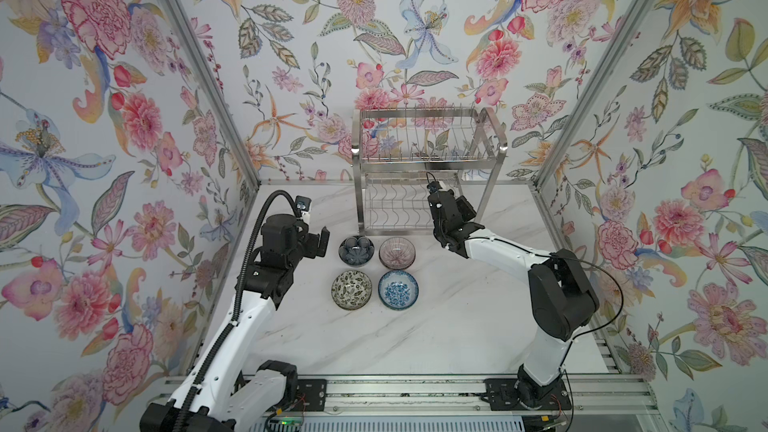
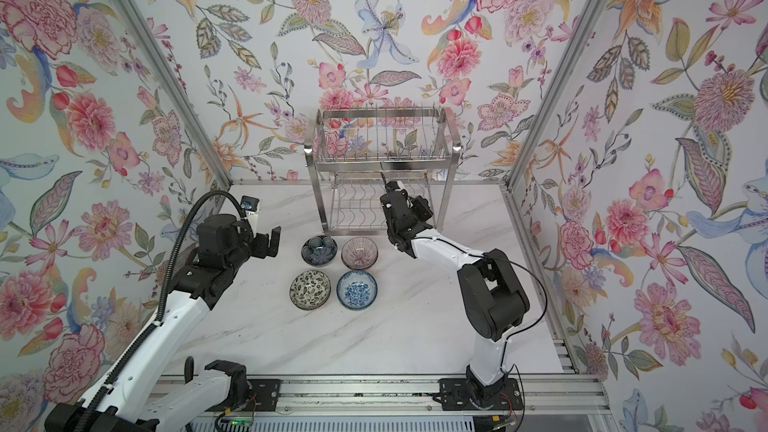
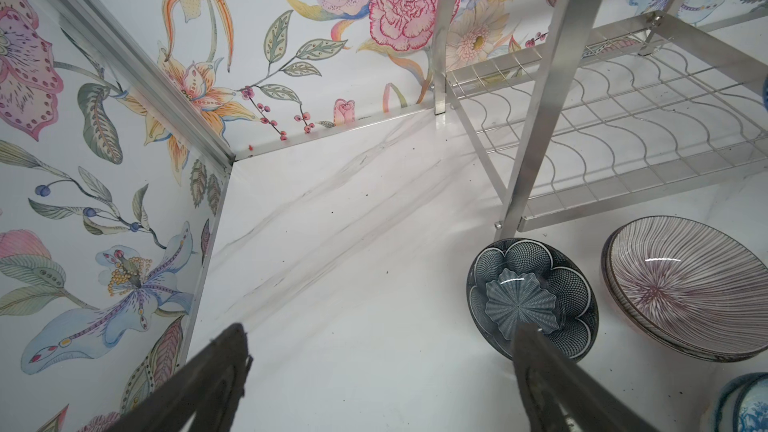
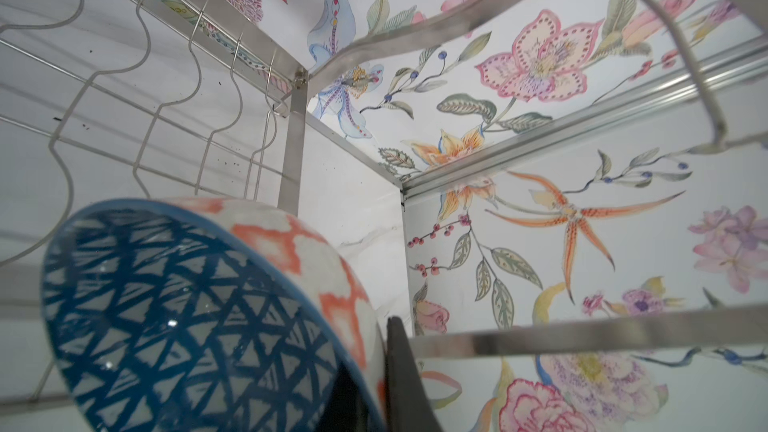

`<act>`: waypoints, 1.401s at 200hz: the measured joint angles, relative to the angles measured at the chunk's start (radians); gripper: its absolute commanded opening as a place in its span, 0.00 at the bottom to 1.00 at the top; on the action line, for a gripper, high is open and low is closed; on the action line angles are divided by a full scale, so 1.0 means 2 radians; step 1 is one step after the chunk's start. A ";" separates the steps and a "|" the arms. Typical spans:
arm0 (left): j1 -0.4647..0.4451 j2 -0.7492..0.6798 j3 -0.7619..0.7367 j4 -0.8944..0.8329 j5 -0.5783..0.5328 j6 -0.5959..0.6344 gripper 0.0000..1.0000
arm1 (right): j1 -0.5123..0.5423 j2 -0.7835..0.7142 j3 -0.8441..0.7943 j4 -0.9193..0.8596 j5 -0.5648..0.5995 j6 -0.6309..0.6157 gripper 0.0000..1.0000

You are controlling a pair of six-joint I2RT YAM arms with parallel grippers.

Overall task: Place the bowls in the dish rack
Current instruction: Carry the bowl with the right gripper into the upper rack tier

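The dish rack [image 1: 430, 147] [image 2: 382, 151] stands at the back of the table. In front of it sit a dark blue flower bowl [image 1: 356, 250] [image 3: 532, 297], a purple-lined bowl [image 1: 397, 252] [image 3: 685, 288], a black-and-white leaf bowl [image 1: 351, 289] and a blue floral bowl [image 1: 398, 289]. My left gripper [image 1: 318, 243] [image 3: 380, 338] is open and empty, just left of the dark blue bowl. My right gripper [image 4: 376, 351] is shut on the rim of a blue-triangle bowl [image 4: 187, 305] with an orange outside. It holds the bowl on edge inside the rack's lower tier [image 4: 145, 76]. In both top views the right wrist [image 1: 449, 209] hides that bowl.
Flowered walls with aluminium corner posts [image 1: 199, 76] close in the table on three sides. The white marble tabletop [image 1: 436, 334] stretches toward the front rail. The rack's upper tier [image 1: 428, 135] carries upright wire dividers.
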 measured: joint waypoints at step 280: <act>0.006 0.000 -0.014 0.014 0.026 0.000 0.99 | -0.070 0.399 0.430 0.208 0.075 -0.280 0.00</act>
